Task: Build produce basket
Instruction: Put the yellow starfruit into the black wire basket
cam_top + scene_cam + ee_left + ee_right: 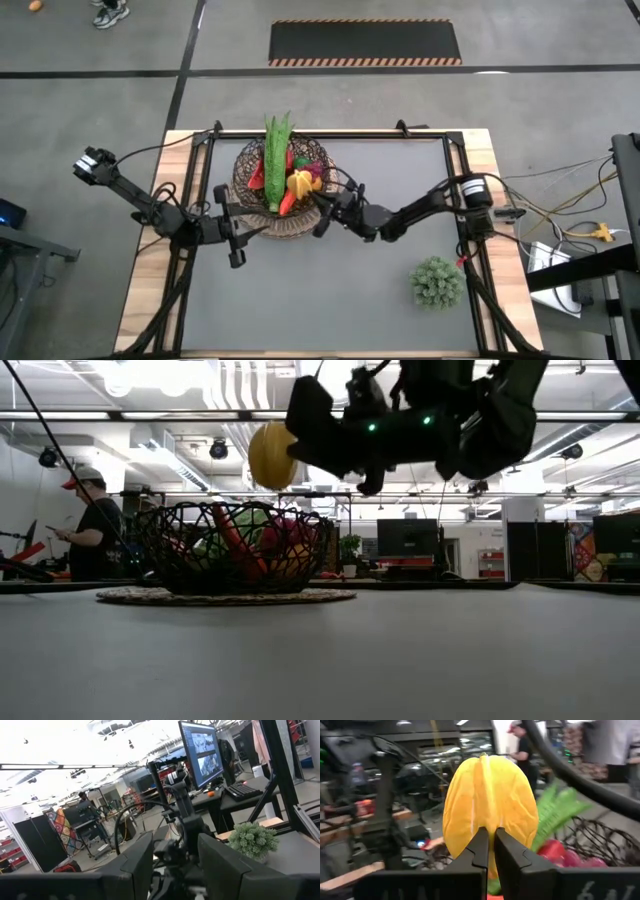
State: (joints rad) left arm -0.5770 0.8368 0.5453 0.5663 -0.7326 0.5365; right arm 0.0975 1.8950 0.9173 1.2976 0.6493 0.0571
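I have the right gripper (490, 851) pinched narrow on the yellow fruit (490, 807), its two fingers (476, 854) nearly touching at the fruit's lower edge. In the low view that same fruit (272, 456) hangs in the air above the basket's rim, clear of everything in the basket and off the surface. From overhead I see the right gripper (322, 208) reaching in over the right side of the basket (252, 182), which sits toward the far left of the grey surface (330, 290).

The basket is already well filled. Long green stalks (275, 160) lie across its middle, sticking out past the far rim. Beside them I can make out red pieces (258, 176) on the left, a purple piece that may be the grapes (314, 181) on the right, and something orange and yellow (299, 184) near the middle. Through the openwork wall in the low view (232, 548) I see red, green and orange shapes packed inside, with the tan woven base (225, 597) spread flat under it.

My left gripper (243, 228) waits just beside the basket's near-left edge, fingers (137, 860) partly open with nothing between them.

A small green bushy plant (436, 282) stands well apart on the right side of the surface. A person (92, 525) stands in the room behind.
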